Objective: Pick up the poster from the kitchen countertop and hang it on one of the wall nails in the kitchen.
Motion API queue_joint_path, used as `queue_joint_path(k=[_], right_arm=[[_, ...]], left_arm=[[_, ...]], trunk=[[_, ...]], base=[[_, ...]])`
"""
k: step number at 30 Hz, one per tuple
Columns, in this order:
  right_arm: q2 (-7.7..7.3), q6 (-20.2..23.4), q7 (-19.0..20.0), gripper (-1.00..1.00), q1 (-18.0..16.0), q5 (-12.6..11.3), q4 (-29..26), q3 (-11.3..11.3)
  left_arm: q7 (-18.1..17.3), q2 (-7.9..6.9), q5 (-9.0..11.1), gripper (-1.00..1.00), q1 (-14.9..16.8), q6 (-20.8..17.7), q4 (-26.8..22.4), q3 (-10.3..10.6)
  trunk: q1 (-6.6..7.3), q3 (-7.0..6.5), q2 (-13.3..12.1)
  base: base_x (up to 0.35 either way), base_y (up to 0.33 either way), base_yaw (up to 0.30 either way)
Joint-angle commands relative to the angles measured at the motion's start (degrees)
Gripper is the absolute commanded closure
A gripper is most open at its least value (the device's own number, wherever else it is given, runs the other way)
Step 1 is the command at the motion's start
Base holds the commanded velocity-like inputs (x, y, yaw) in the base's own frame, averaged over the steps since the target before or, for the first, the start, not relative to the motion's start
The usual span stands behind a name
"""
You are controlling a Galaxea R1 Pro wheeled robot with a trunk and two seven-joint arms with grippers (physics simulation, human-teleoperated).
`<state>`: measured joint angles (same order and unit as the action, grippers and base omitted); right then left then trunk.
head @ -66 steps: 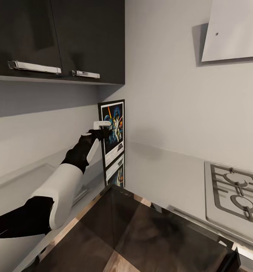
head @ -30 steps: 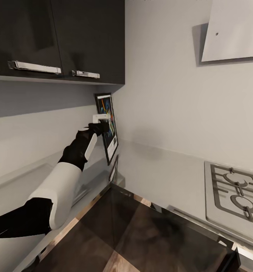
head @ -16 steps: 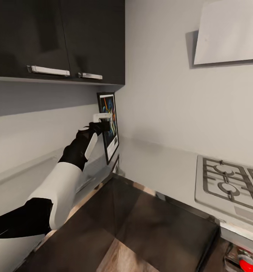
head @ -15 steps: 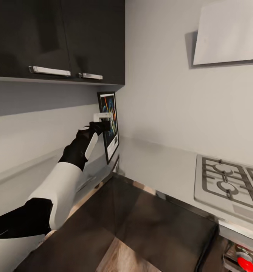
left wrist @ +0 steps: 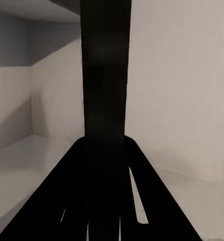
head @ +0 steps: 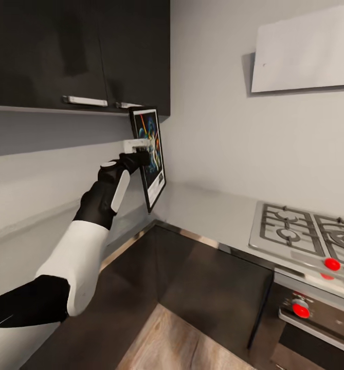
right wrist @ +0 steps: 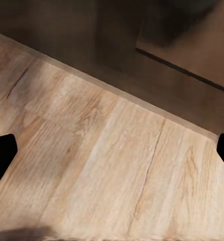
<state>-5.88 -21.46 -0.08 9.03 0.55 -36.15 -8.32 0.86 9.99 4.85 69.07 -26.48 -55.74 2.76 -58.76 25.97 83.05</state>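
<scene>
At nine o'clock in the head view the left arm reaches up from the lower corner, and the left gripper (head: 141, 155) is clenched on the near edge of the poster (head: 152, 154), which hangs in the air, tilted, clear of the kitchen countertop (head: 213, 216) and close under the dark wall cabinets (head: 89, 51) at eleven o'clock; in the left wrist view the poster (left wrist: 106, 75) reads as a dark upright band rising from between the fingers (left wrist: 77, 201). So the pick-up looks done, and what is left is the carry to a nail and the hanging itself. Toward one o'clock a pale extractor hood (head: 305, 51) sticks out from the grey wall, with a tiny dark dot on its face that is too small to name; no nail can be made out for certain on the bare wall. At three to four o'clock sit the gas hob (head: 305, 239) and the red knobs (head: 332, 264) below it. The right wrist view looks down on the wooden floor (right wrist: 107, 165), with dark finger tips (right wrist: 1, 155) at the two far sides, so the right gripper stands spread and grasps nothing
</scene>
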Motion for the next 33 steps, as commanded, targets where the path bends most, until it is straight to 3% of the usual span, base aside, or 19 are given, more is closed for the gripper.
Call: queue_joint_path(k=[1,2,4,8,12,20,33], right_arm=[[0.00,-0.1,0.0,-1.00,0.0,0.1,-0.1,-0.1],[0.00,-0.1,0.0,-1.00,0.0,0.1,-0.1,-0.1],[0.00,-0.1,0.0,-1.00,0.0,0.1,-0.1,-0.1],[-0.03,-0.1,0.0,-1.00,-0.1,0.1,-0.1,-0.1],[-0.04,-0.1,-0.1,-1.00,-0.1,0.1,-0.1,-0.1],[-0.09,-0.1,-0.1,-1.00,-0.2,0.1,0.0,-0.2],[-0.09,-0.1,-0.1,-1.00,-0.3,0.1,0.1,-0.2]], left_arm=[[0.2,0.00,0.4,1.00,-0.5,-0.9,-1.2,0.8],[0.2,0.00,0.4,1.00,-1.4,-2.6,-3.0,2.4],[0.2,0.00,0.9,1.00,-2.2,-4.1,-5.2,3.6],[0.2,0.00,5.2,1.00,-5.7,-7.9,-13.2,5.9],[0.2,0.00,5.9,1.00,-7.3,-9.1,-15.7,7.5],[0.2,0.00,6.2,1.00,-11.0,-9.5,-19.1,8.1],[0.2,0.00,6.3,1.00,-12.5,-9.6,-20.9,8.2]], trunk=[[0.03,0.05,0.0],[0.03,0.05,0.0],[0.03,0.05,0.0],[0.03,0.05,0.0],[0.03,0.05,0.0],[0.03,0.05,0.0],[0.03,0.05,0.0]], base=[[-0.342,0.000,0.000],[-0.343,0.000,0.000],[-0.343,0.000,0.000],[-0.342,0.000,0.000],[-0.342,0.000,0.000],[-0.342,0.000,0.000],[-0.343,0.000,0.000]])
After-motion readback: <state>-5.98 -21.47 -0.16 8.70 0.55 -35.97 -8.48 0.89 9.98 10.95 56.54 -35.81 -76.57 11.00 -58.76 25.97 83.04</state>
